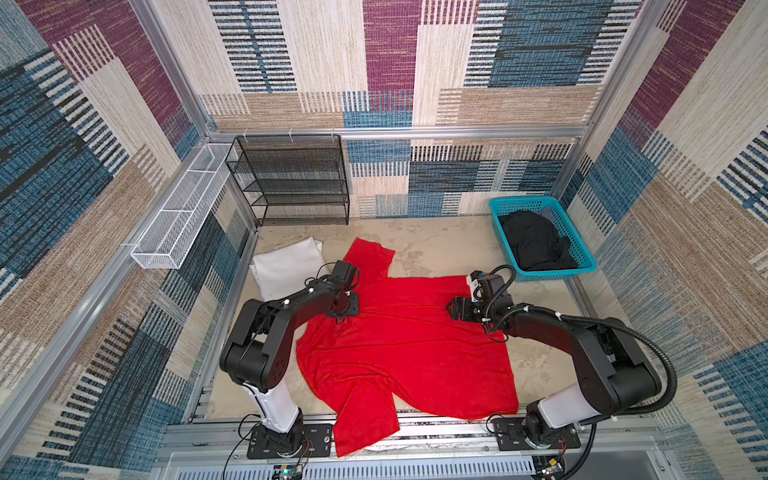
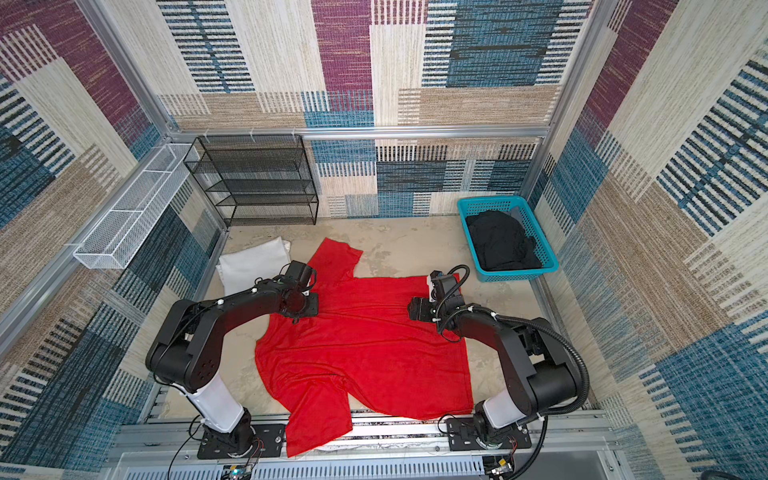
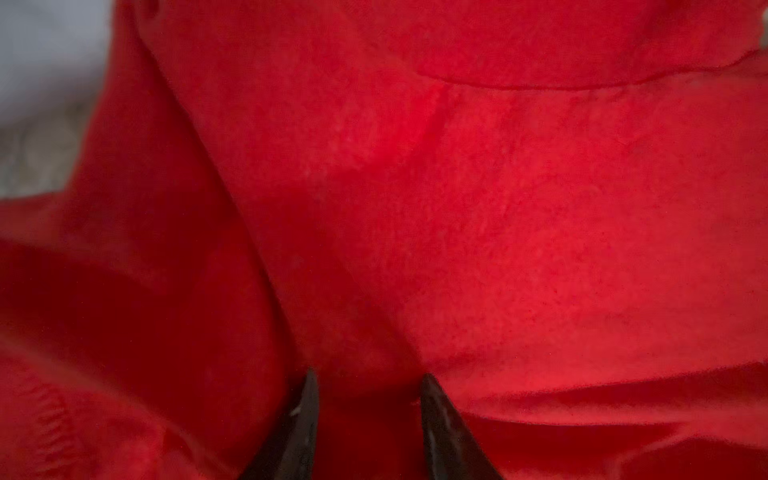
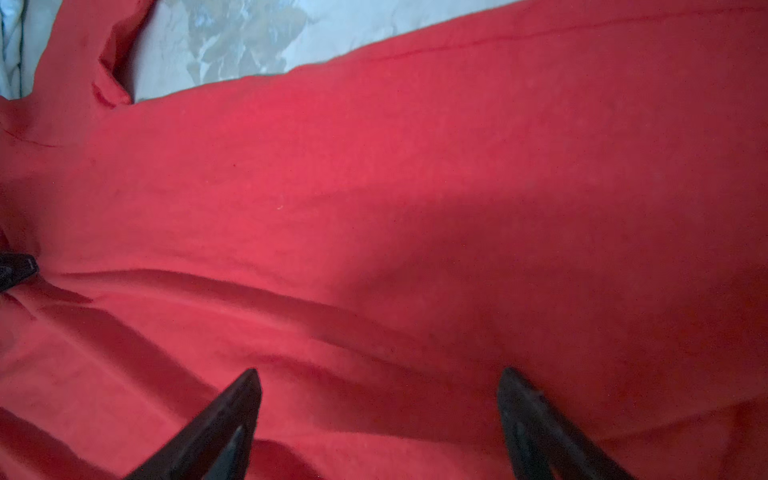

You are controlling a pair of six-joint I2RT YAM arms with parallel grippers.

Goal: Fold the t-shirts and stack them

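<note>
A large bright red t-shirt (image 1: 407, 353) (image 2: 365, 357) lies spread over the middle of the table, one sleeve hanging over the front rail. My left gripper (image 1: 343, 316) (image 3: 368, 378) is pressed down at the shirt's left part and open over its red cloth (image 3: 498, 208); creases run out from it. My right gripper (image 1: 449, 309) (image 4: 380, 374) hovers open over the shirt's right part (image 4: 415, 187), with nothing between its fingers. At the back left lies a folded white t-shirt (image 1: 286, 266) (image 2: 253, 262). A crumpled black t-shirt (image 1: 534, 243) (image 2: 498, 241) lies in the basket.
The teal plastic basket (image 1: 519, 202) (image 2: 490, 200) stands at the back right. A black mesh shelf (image 1: 291, 178) stands against the back wall, and a white wire tray (image 1: 178, 212) hangs on the left wall. An aluminium rail (image 1: 436, 424) runs along the front edge.
</note>
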